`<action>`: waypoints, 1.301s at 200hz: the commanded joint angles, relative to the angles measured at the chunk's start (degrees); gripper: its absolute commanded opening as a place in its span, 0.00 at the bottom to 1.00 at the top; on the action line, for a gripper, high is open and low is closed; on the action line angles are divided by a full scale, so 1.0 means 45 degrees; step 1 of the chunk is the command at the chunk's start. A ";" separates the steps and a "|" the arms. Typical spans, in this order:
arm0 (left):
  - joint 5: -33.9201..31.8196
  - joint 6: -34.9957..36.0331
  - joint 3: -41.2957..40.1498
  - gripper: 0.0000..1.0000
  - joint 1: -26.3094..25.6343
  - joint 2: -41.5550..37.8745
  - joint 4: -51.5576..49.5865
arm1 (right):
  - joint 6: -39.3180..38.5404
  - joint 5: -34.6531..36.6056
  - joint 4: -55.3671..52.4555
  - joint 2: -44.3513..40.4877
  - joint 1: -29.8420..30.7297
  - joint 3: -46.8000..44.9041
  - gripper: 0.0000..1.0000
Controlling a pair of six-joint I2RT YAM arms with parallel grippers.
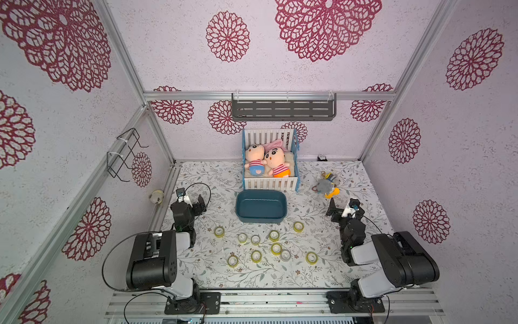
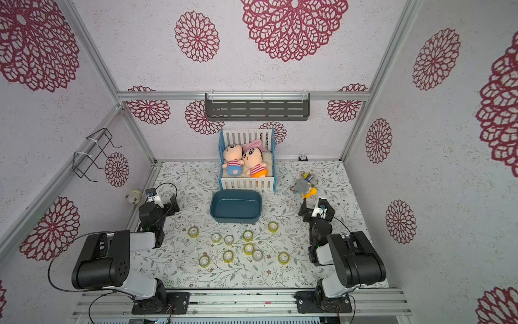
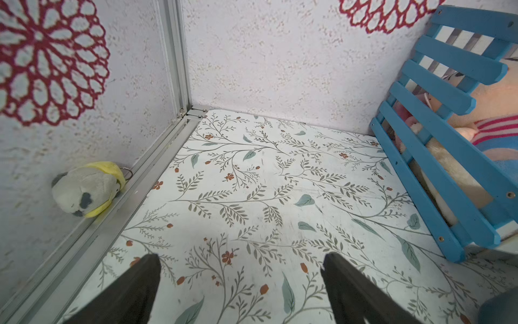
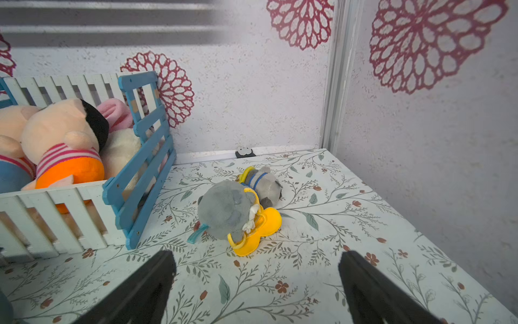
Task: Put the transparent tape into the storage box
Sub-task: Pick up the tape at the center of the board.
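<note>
Covering the whole floor of the walled cell, the white table with a printed leaf-and-flower pattern (image 1: 213, 272) carries everything. On the back wall hangs a grey slotted metal shelf (image 1: 283, 110). Under it, at the table's far edge, stands a white-and-blue slatted toy crib (image 1: 270, 183) with two plush dolls in striped shirts (image 1: 266, 162) lying inside.

Just in front of the crib's front rail sits the storage box (image 1: 260, 207), a dark teal-blue plastic tub with rounded corners and low walls, its mouth facing up. It lies between the crib and the tape.

A grey plush keyring toy with yellow feet (image 1: 326, 186) lies to the right of the crib, near the right arm's tip.

The left hand (image 3: 241, 255) points toward the far left corner, its fingers set wide apart over bare table. The right hand (image 4: 258, 254) faces the grey plush toy, fingers likewise wide apart and gripping no object.

Ten small rolls of transparent tape (image 1: 273, 235) lie flat and scattered on the table on the near side of the box, between the two arms. Two of them touch.

A small grey-and-yellow plush (image 1: 157, 196) rests on the left frame rail.
</note>
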 commanded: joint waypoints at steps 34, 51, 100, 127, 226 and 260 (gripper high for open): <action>-0.0018 0.0082 0.0090 0.97 0.0012 -0.0015 0.0029 | -0.0250 -0.0053 0.0249 0.0033 0.0027 0.0240 0.99; -0.0008 0.0092 0.0068 0.97 0.0012 -0.0024 0.0050 | -0.0251 -0.0053 0.0254 0.0028 0.0028 0.0254 0.99; -0.0025 0.0095 0.0083 0.97 0.0012 -0.0015 0.0011 | -0.0235 -0.0071 0.0231 0.0032 0.0018 0.0248 0.99; -0.0027 0.0105 0.0076 0.97 0.0011 -0.0014 0.0011 | -0.0230 -0.0072 0.0231 0.0040 0.0008 0.0270 0.99; -0.3075 -0.1187 0.1550 0.97 -0.0150 -0.2733 -0.5051 | -0.0251 0.0065 -0.4636 -0.1534 0.0041 0.2090 0.99; -0.3843 -0.2868 0.3667 0.97 -0.0154 -0.3252 -0.9683 | 0.0963 0.0947 -0.7773 -0.3027 0.0069 0.2735 0.99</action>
